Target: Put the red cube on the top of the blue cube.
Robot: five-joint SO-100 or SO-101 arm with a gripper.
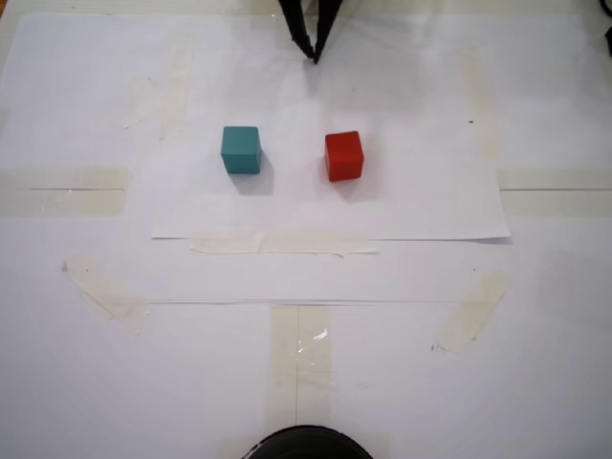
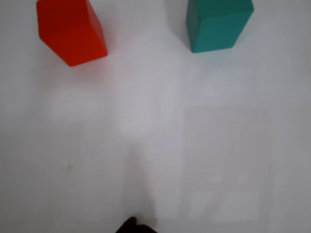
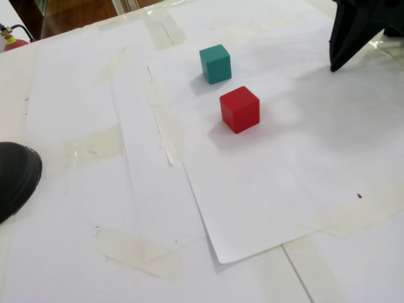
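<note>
The red cube [image 1: 343, 156] and the blue cube [image 1: 241, 149] sit side by side, apart, on the white paper [image 1: 402, 206] taped over the desk [image 1: 535, 382], while the black end effector [image 1: 315, 55] hangs well clear of both — fingertips pressed together to a point, holding nothing.

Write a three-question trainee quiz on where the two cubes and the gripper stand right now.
1. True or false: the red cube sits on the blue cube.
2. In the wrist view, which cube is on the left? A) red B) blue
3. Fill in: both cubes rest on white ____.

Key
1. False; they stand apart on the paper.
2. A.
3. Paper. The gripper holds nothing, its fingertips close together.
</note>
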